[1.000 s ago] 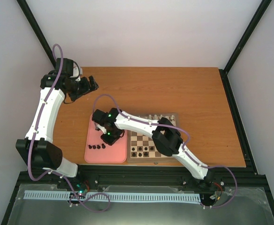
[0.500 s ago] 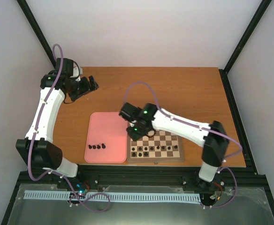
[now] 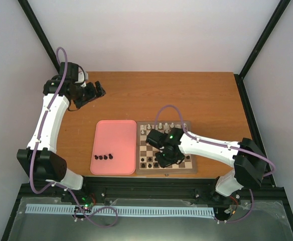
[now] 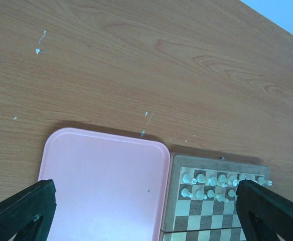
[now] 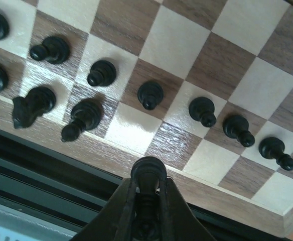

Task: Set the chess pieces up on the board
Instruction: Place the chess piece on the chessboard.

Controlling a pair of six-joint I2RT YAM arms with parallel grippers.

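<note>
the right gripper (image 5: pixel 147 187) is closed tight on 1 black piece (image 5: pixel 148 170); its round base shows just beyond the fingertips. it hangs over the near edge of the board (image 5: pixel 222 196), beside the near row. the squares to the right of the back-row pieces standing there look free. the other black pieces on the board (image 5: pixel 150 94) stand close together in the 2 near rows. about 4 more black pieces (image 3: pixel 104 157) lie on the pink tray (image 3: pixel 114 135), at its near side, left of the board. the white pieces (image 4: pixel 214 179) stand in the 2 far rows. the left gripper (image 3: pixel 97 91) is far away at the far left of the table (image 3: pixel 201 95), with its fingers wide apart and nothing in them.

i think the danger is in the lowering. the neighbours are very near, so if the gripper comes down a little off the square, a finger can push over a pawn or the tall piece on the left. if the jaws open before the base touches the wood, the piece can tip and roll over the near edge. whether the piece is straight in the grip, i cannot tell.
</note>
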